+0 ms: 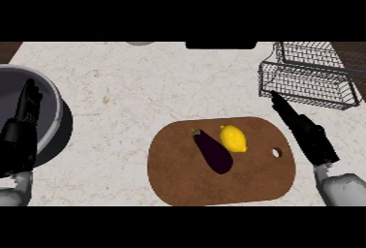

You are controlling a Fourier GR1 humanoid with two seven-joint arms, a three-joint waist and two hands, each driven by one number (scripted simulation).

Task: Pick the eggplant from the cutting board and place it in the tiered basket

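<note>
Two fruits crowd the brown oval wooden cutting board (214,186): the dark purple eggplant (213,151) touches a yellow lemon (233,138). Beside the board, the right hand (304,131), fingers straight and empty, risks nudging the lemon when grasping.

Even, moderately bright light falls on the pale counter (143,87), with no glare or hot spots. Shadows are soft: a dark one hugs the eggplant (214,151) on its lower right side, and the grey bowl (53,116) at the frame's left is shaded inside
</note>
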